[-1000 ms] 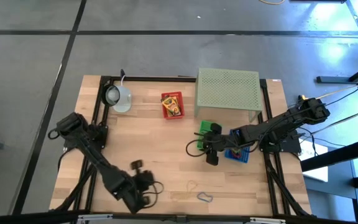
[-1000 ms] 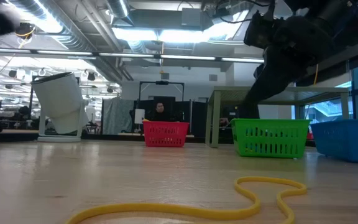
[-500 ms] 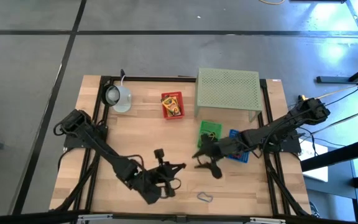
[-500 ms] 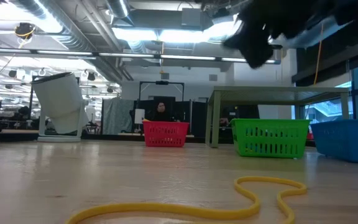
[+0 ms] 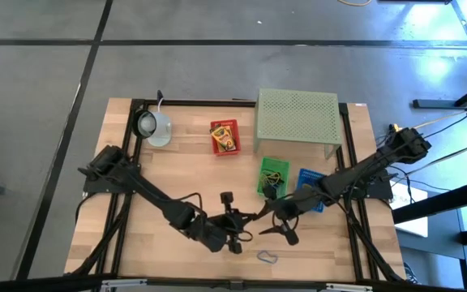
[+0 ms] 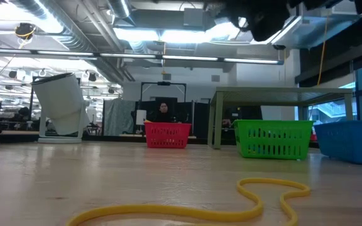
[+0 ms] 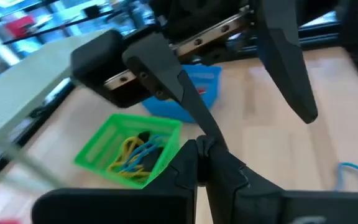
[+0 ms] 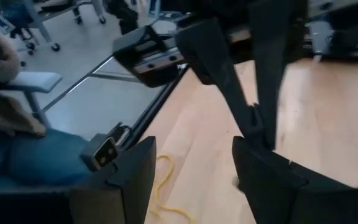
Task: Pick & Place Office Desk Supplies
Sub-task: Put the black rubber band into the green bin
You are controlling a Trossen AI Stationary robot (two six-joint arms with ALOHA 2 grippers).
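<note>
Both grippers meet above the bare wood near the table's near edge. My left gripper (image 5: 254, 218) (image 7: 202, 149) is shut, and nothing shows between its tips. My right gripper (image 5: 276, 233) (image 8: 194, 148) is part open, and the left fingertips stand between its fingers. The green basket (image 5: 272, 174) (image 7: 132, 149) holds yellow and blue loops. The blue basket (image 5: 310, 199) sits next to it. The yellow printed box (image 5: 224, 136) lies in a red basket. A blue loop (image 5: 266, 257) (image 7: 353, 172) and a yellow loop (image 6: 231, 204) (image 8: 162, 186) lie on the wood. My left gripper's shut fingertips (image 7: 191, 158) lie close against one finger (image 7: 185, 99) of the right gripper; I cannot tell whether they touch it.
The pale mug-like object (image 5: 156, 126) stands at the far left. The pale green perforated stand (image 5: 297, 118) stands at the far edge, behind the baskets. Bare wood lies between the mug and the left arm. A person sits in the room beyond the table.
The left gripper has swung from the near left of the table toward the right, up to the right gripper. The right gripper has moved from beside the green basket toward the near edge, meeting the left one.
</note>
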